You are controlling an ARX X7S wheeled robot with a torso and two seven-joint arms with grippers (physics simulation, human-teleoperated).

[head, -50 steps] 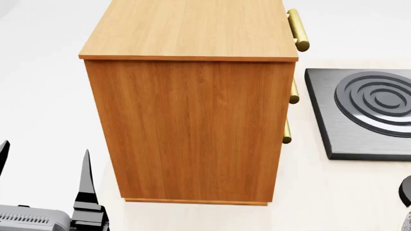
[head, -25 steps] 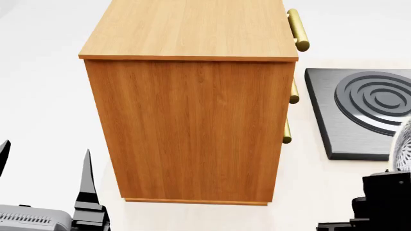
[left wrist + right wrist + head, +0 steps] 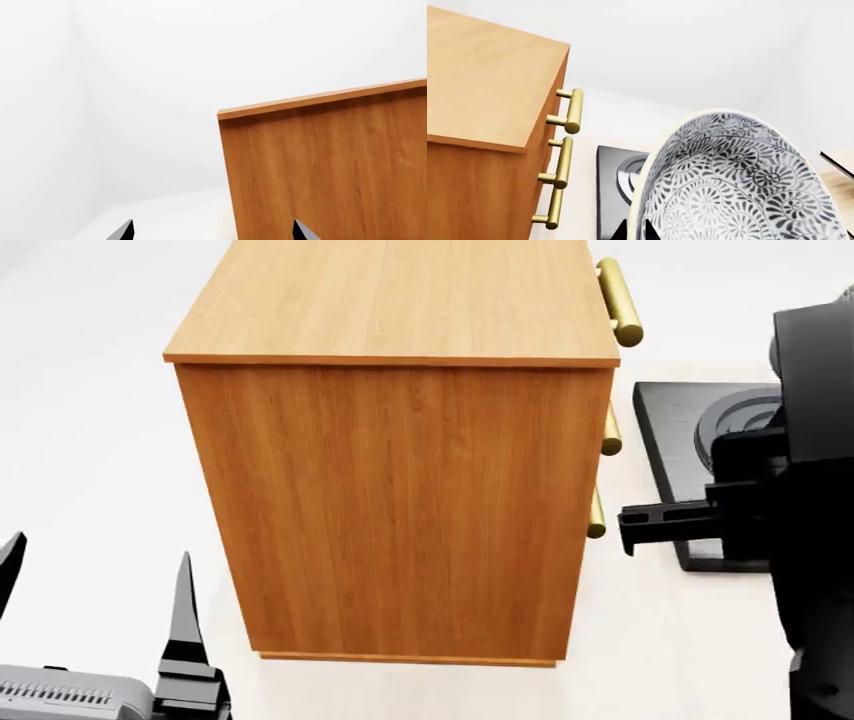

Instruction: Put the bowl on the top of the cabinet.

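Observation:
The cabinet point(image 3: 400, 300) is a tall orange-brown wooden box with a flat top and brass bar handles point(image 3: 617, 300) on its right face. In the right wrist view the bowl point(image 3: 734, 180), white with a dense grey leaf pattern, is held on edge beside the cabinet point(image 3: 480, 65), about level with its top. My right gripper point(image 3: 635, 231) is shut on the bowl's rim, one fingertip on each side of it. My right arm point(image 3: 801, 470) stands raised to the right of the cabinet. My left gripper point(image 3: 94, 580) is open and holds nothing, low at the cabinet's left front corner point(image 3: 333, 170).
A dark square stove plate point(image 3: 667, 440) with raised rings lies on the pale counter right of the cabinet, partly behind my right arm. It also shows behind the bowl in the right wrist view point(image 3: 614, 175). White walls surround the scene.
My right arm has risen from the lower right corner to beside the cabinet's upper part, carrying the bowl up. The left gripper has not moved.

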